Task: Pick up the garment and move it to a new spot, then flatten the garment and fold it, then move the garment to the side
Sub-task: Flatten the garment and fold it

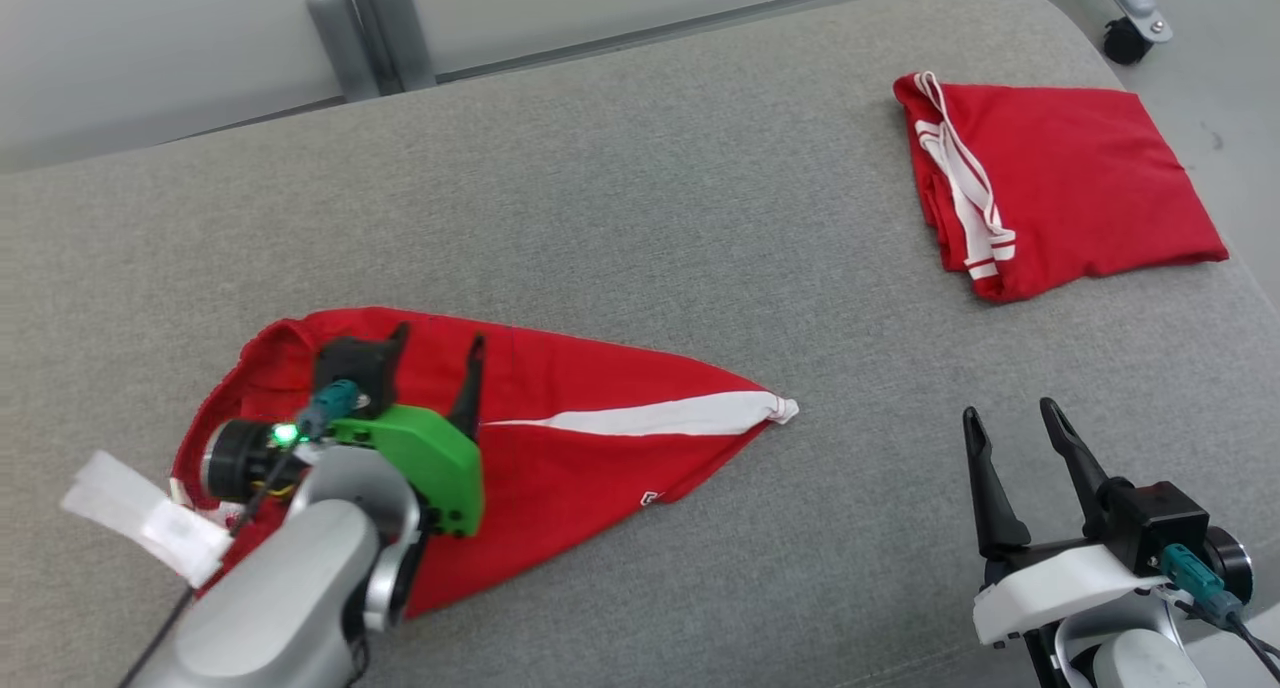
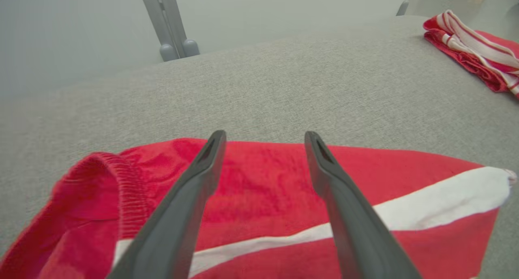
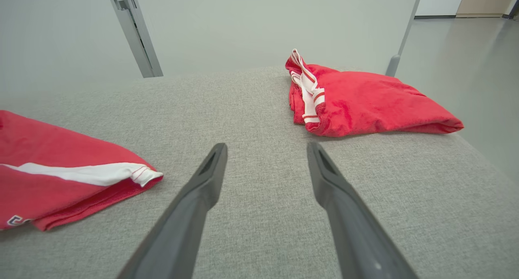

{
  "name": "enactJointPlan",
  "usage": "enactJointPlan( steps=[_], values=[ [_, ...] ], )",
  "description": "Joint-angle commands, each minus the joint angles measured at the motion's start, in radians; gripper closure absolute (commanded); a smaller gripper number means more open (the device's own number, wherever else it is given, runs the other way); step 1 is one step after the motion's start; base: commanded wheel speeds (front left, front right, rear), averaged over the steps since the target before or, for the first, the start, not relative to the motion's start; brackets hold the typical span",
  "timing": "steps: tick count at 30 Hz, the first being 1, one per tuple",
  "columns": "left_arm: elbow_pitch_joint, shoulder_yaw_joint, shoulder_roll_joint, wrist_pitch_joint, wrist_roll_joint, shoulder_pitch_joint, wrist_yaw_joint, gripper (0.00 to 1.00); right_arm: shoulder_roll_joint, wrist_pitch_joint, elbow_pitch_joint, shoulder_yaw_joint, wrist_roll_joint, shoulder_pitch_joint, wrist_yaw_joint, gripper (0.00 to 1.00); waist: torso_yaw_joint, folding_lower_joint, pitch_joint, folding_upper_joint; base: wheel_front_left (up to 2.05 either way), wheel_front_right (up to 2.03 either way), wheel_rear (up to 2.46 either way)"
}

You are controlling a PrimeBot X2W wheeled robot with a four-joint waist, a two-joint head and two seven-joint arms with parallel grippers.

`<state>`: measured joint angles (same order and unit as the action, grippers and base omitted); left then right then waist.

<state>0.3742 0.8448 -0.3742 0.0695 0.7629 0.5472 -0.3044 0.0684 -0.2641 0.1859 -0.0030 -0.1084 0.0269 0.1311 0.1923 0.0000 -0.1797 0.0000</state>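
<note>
Surface: grey padded top (image 1: 640, 218). Garment (image 1: 580, 468), red with a white stripe, lies near left, long axis left to right, tapering to a corner at the right. Folded red garment (image 1: 1070, 178) sits far right. My left gripper (image 1: 440, 340) is over the striped garment's waistband end, fingers apart, gripping nothing: the nearer arm. My right gripper (image 1: 1009, 410), fingers apart and empty, stands well right of that corner.

The left tool (image 1: 438, 340) has two long, dark, tapering fingers (image 1: 468, 388) on a bright green plate (image 1: 420, 458) dotted with screw holes. Behind it are a black camera block (image 1: 355, 363), a teal plug (image 1: 335, 400), a lit green lamp (image 1: 285, 433) and a silver-grey forearm (image 1: 300, 588) with a white tape tag (image 1: 150, 528). The right tool (image 1: 1008, 409) has the same fingers, on a white shell (image 1: 1060, 583) with a black cable (image 1: 1255, 638).
</note>
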Motion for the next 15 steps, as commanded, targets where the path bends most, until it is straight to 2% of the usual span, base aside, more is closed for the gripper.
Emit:
enactJointPlan(
  steps=[1,6,12,15],
  values=[
    [-0.018,-0.008,-0.043,-0.027,0.010,-0.014,-0.013,0.00,0.004,0.000,-0.004,0.001,0.007,-0.007,-0.001,0.00,-0.029,0.0000,0.013,0.0000,0.00,0.00,0.00],
    [-0.086,-0.053,-0.129,-0.113,0.068,-0.035,-0.032,0.00,0.007,0.000,-0.003,0.011,0.007,-0.003,-0.001,0.00,-0.049,0.0000,0.003,0.0000,0.00,0.00,0.00],
    [-0.114,-0.055,-0.166,-0.172,0.089,-0.054,-0.052,0.00,0.009,0.000,-0.002,0.017,0.000,0.009,-0.001,0.00,-0.050,0.0000,-0.010,0.0000,0.00,0.00,0.00],
    [-0.111,-0.053,-0.172,-0.189,0.102,-0.064,-0.042,0.00,0.009,0.000,0.000,0.018,-0.001,0.011,-0.001,0.00,-0.047,0.0000,-0.017,0.0000,0.00,0.00,0.00]
  ],
)
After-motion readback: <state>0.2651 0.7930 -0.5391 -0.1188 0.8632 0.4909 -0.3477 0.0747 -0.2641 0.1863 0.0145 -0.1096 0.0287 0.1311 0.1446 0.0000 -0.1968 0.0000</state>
